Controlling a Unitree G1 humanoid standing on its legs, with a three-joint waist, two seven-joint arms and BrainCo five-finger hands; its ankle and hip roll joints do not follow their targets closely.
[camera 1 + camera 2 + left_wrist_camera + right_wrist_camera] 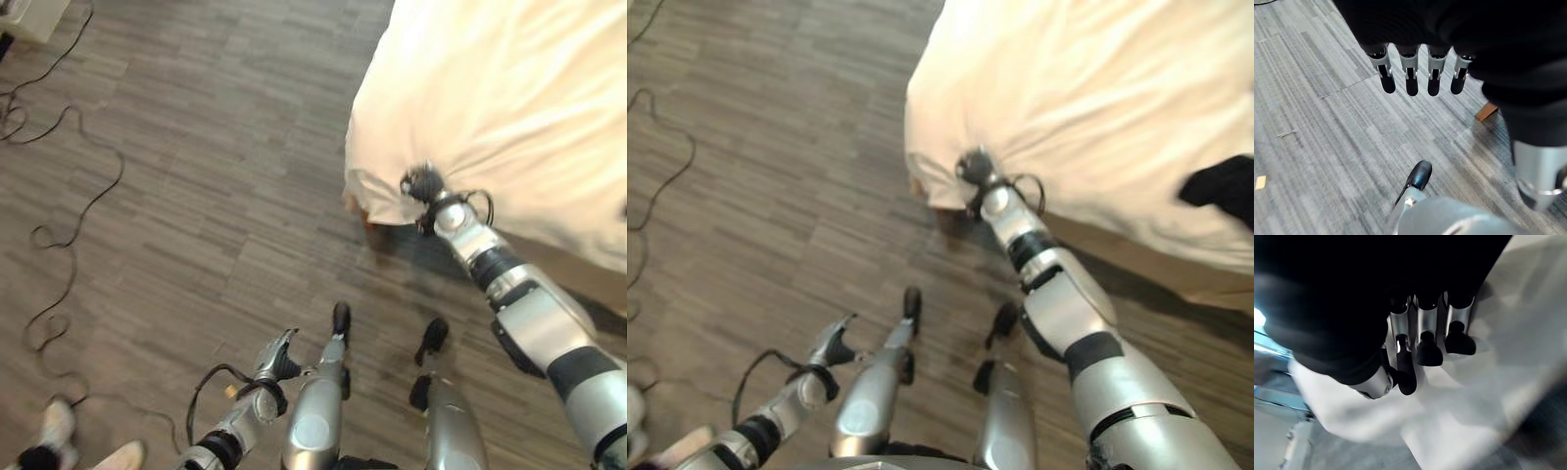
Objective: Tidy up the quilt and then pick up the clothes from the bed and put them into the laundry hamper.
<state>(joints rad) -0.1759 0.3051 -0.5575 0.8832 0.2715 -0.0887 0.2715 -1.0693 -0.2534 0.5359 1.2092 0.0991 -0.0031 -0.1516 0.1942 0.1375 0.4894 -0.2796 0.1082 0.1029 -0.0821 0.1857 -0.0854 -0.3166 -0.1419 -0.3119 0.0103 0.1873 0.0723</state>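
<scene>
A cream quilt (pixel 509 108) covers the bed at the upper right and hangs over its near corner. My right hand (pixel 423 184) reaches to that corner, and its fingers (pixel 1422 340) are curled into a bunched fold of the quilt (pixel 1508 323). A black garment (pixel 1220 191) lies on the quilt at the far right edge. Low by my side, my left hand (pixel 276 357) hangs over the carpeted floor, its fingers (pixel 1410 78) straight and holding nothing.
Grey striped carpet (pixel 196 196) spreads to the left of the bed. A thin cable (pixel 69 225) trails across it at far left, near a white box (pixel 29 15). A person's shoes (pixel 59 436) stand at the lower left. A wooden bed leg (pixel 1486 111) shows under the corner.
</scene>
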